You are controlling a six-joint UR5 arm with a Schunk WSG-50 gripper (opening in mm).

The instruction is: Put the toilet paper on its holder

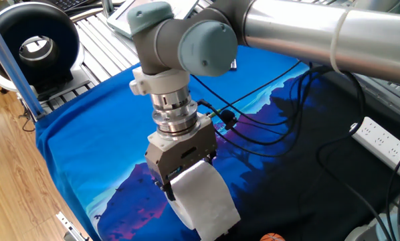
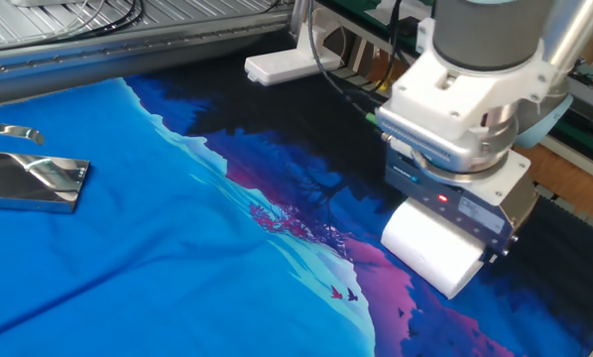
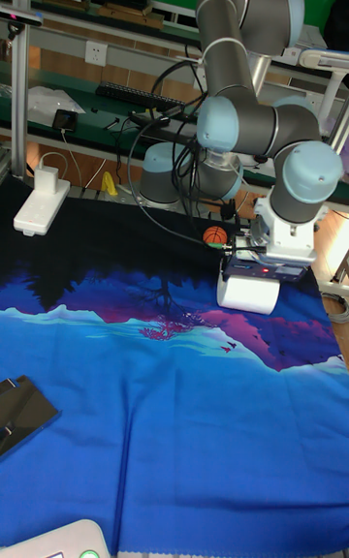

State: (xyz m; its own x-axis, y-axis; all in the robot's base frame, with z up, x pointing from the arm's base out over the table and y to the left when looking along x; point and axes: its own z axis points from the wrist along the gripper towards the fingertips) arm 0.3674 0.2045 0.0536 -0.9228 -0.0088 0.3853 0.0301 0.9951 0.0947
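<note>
The toilet paper (image 1: 205,199) is a plump white roll lying on its side just above the blue and purple cloth, near the table's front corner. My gripper (image 1: 190,177) points down at a slant and is shut on it, one finger at each end of the roll. The other fixed view shows the roll (image 2: 430,250) under the gripper (image 2: 447,220). The holder (image 2: 34,180), a shiny silver stand with a flat base, sits far to the left on the blue cloth. In the tall view the roll (image 3: 250,293) hangs below the gripper (image 3: 256,277), and the holder (image 3: 21,411) is at the lower left.
A large black ring-shaped device (image 1: 33,40) stands off the table's far corner. A white power strip (image 1: 384,144) and black cables (image 1: 267,114) lie to the right. A small orange ball (image 3: 214,235) rests behind the roll. A white adapter (image 2: 287,64) lies at the back edge.
</note>
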